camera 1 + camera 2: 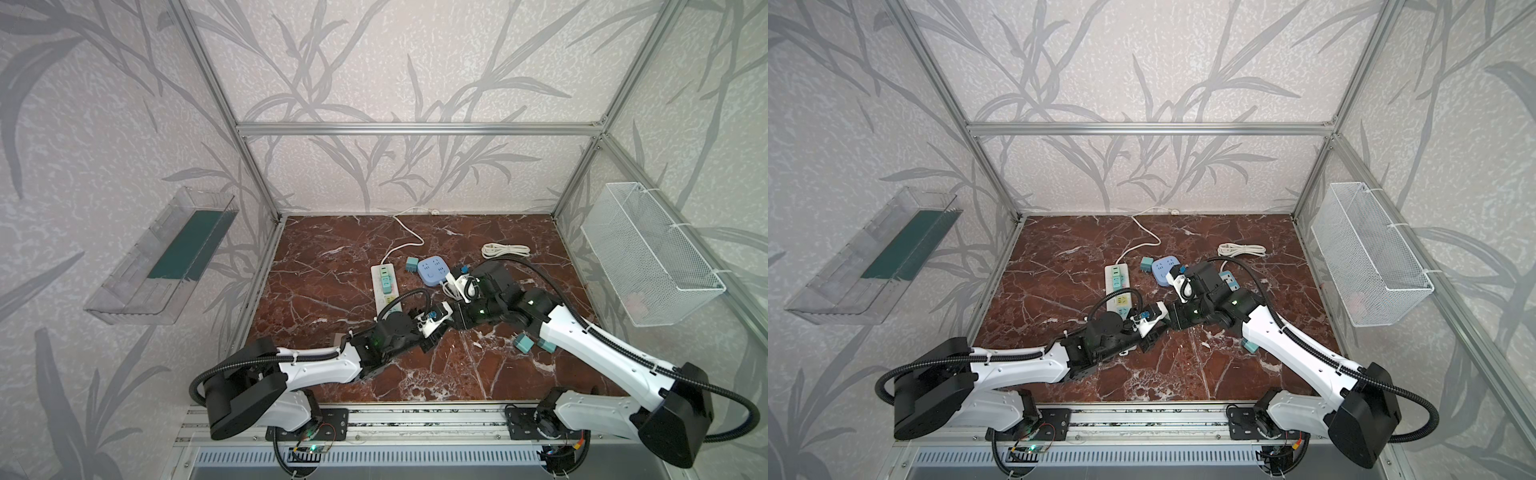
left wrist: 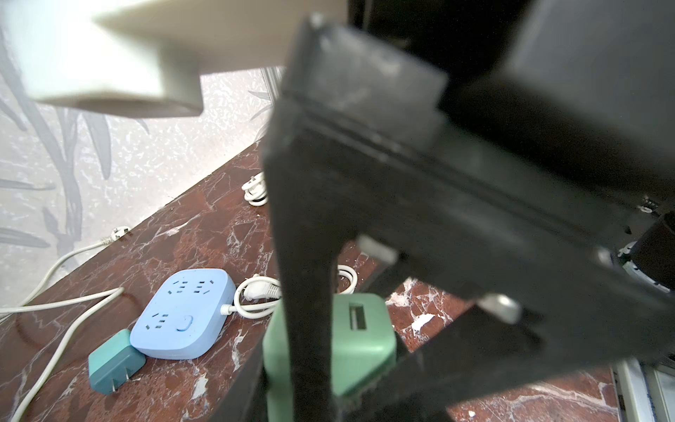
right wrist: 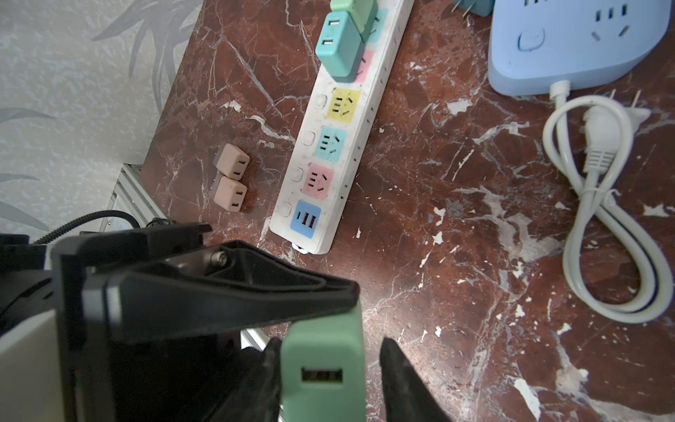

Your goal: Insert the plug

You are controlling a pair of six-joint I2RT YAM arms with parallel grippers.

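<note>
Bare marble tabletop (image 1: 457,374) lower centre, left gripper (image 1: 449,327) clamped on green plug (image 3: 323,350), right gripper (image 3: 330,345) part-open astride it, lengthwise along fingers, USB port (image 3: 322,375) camerawards.

Left gripper (image 1: 448,321) clamped tight, tip-to-tip with right gripper (image 3: 330,369), its jaws slightly parted.

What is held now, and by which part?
The green plug, its body clamped in the left pincer; the right pincer stands open around its USB end.
</note>
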